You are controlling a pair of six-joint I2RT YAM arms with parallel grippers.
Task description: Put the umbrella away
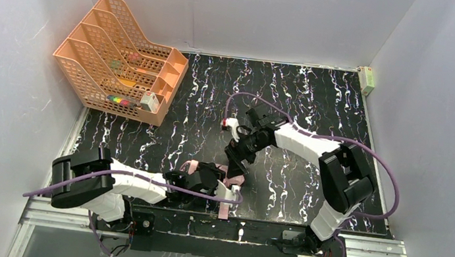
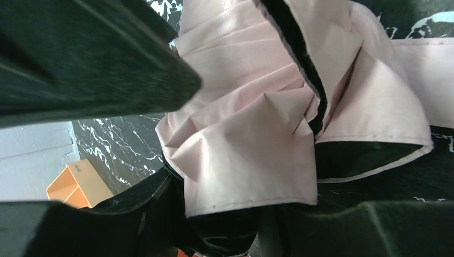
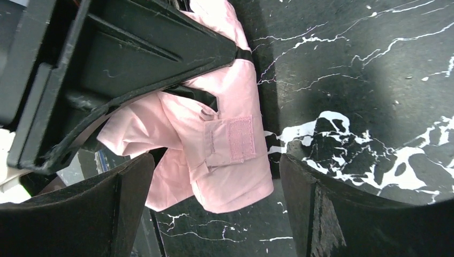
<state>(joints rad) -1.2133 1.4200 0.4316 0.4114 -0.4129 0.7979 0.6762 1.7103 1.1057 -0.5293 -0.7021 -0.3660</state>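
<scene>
The umbrella (image 1: 231, 183) lies folded on the table (image 1: 306, 112), near its front edge, between the 2 arms. The left gripper (image 1: 216, 184) is about half closed on its pink fabric. The right gripper (image 1: 235, 166) hangs just over the umbrella, its fingers (image 3: 80, 214) wide apart and holding nothing. The strap (image 3: 238, 139) shows between them.

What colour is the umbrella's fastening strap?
Pale pink, matching the umbrella fabric; the strap shows best in the right wrist view.

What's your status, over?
Left gripper shut on umbrella. Right gripper open above its strap. Nothing seen in the way.
</scene>
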